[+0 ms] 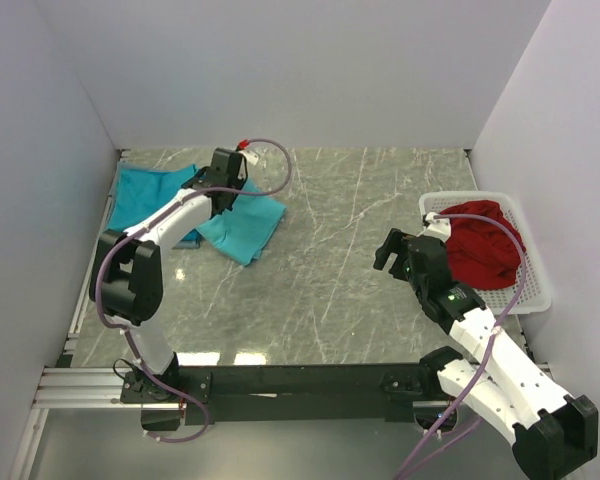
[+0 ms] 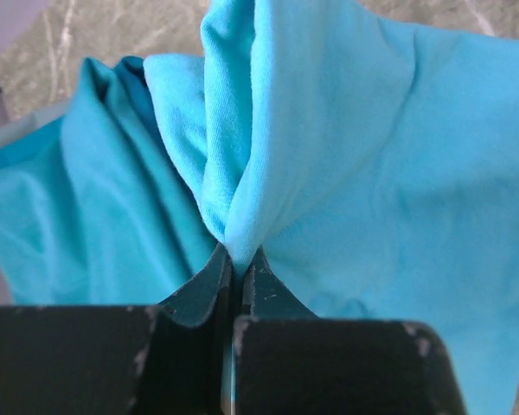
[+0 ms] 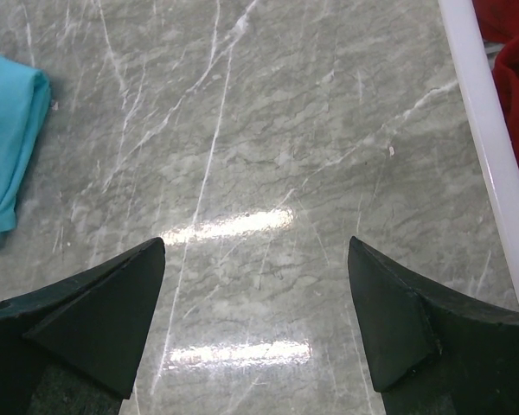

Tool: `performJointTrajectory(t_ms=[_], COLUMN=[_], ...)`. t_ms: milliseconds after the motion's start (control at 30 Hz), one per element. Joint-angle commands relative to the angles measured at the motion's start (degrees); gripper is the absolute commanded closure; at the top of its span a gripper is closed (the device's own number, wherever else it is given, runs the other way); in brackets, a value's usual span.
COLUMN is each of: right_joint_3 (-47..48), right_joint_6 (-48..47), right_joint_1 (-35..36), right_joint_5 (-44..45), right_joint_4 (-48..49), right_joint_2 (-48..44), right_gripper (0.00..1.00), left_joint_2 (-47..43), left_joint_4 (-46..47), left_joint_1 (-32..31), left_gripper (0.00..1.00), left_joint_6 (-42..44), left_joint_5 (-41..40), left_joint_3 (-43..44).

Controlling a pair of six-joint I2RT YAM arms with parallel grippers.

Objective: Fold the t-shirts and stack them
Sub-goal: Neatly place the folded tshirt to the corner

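A turquoise t-shirt hangs from my left gripper over the marble table at the far left, and more turquoise cloth lies to the left of it near the left wall. My left gripper is shut on a pinched ridge of the turquoise t-shirt, with the fold rising between the fingertips. My right gripper is open and empty above bare marble, left of the basket. In the right wrist view an edge of the turquoise t-shirt shows at the far left.
A white basket at the right edge holds a crumpled red garment; its rim and red cloth show in the right wrist view. White walls close in the left, back and right sides.
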Motion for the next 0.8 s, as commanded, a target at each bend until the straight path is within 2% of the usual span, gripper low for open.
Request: performJointTrajectory(t_ms=[0, 500, 767], right_joint_3=[0.7, 0.9, 1.2], right_joint_6=[-0.9, -1.0, -1.0], right_joint_1=[-0.4, -0.7, -0.9], right_joint_5=[1.5, 1.6, 1.4], right_joint_4=[1.1, 0.9, 0.8], right_joint_2=[-0.1, 1.0, 1.7], right_gripper=[0.08, 0.08, 0.08], left_joint_2=[-2.6, -1.4, -2.4], left_joint_4=[-2.9, -13.9, -16.3], left_joint_1=[1.7, 8.5, 11.2], left_gripper=[0.99, 0.99, 0.99], left_joint_6=[3.5, 4.7, 2.8], left_joint_5=[-1.3, 2.6, 6.3], left_joint_3=[5.6, 20.2, 23.4])
